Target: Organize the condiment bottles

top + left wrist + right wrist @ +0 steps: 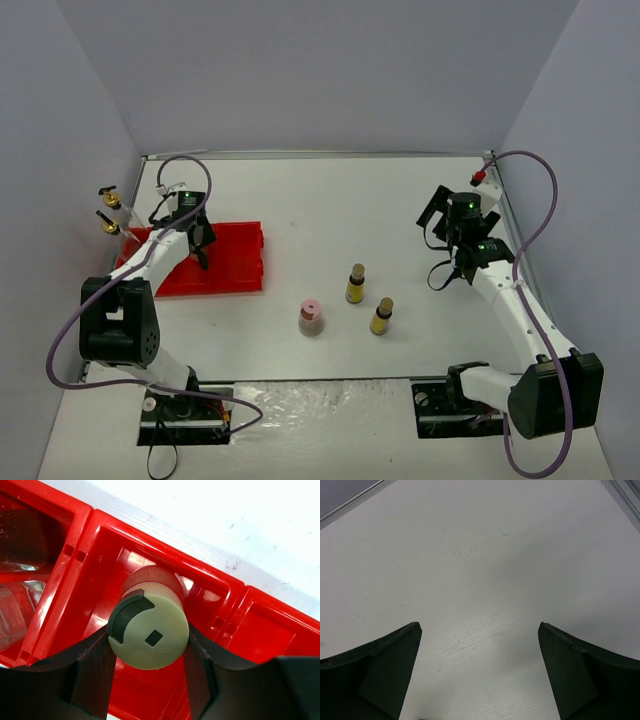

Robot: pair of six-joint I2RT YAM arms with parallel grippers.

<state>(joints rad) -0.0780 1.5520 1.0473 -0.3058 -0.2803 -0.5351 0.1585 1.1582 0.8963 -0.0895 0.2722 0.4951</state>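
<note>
The left claw (201, 250) grips a beige bottle (148, 636) inside a tray (236, 266) compartment. The right claw (479, 626) hangs spread wide over the worktop (330, 215), well apart from the pink-capped bottle (311, 317).

No word, brand or number can be read in any view. The tiny yellow bottle (355, 284) and its twin (381, 316), centre of the top view, are too small to show print. The pale cap (148, 632) of the squat bottle (152, 576), centre of the left wrist view, bears a small dark square mark and a dark grey crescent.
</note>
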